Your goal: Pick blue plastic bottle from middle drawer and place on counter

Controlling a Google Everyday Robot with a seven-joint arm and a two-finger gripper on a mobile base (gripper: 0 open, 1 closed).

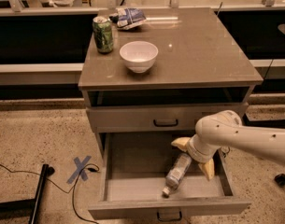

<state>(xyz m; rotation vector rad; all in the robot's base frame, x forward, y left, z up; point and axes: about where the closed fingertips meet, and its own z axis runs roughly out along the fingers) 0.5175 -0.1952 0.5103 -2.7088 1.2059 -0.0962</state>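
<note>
The blue plastic bottle (176, 173) lies on its side on the floor of the open middle drawer (132, 167), cap toward the drawer's front. My gripper (194, 156) reaches into the drawer from the right on a white arm. It is open, with one yellowish finger (181, 143) behind the bottle's base end and the other at the right. The fingers stand beside that end, not closed on it. The counter (203, 50) is the glossy top slab above.
On the counter stand a white bowl (138, 55), a green soda can (103, 34) and a crumpled bag (130, 17). A closed drawer front with a black handle (165, 122) sits above the open drawer. Cables and a blue tape cross (81, 168) lie on the floor at left.
</note>
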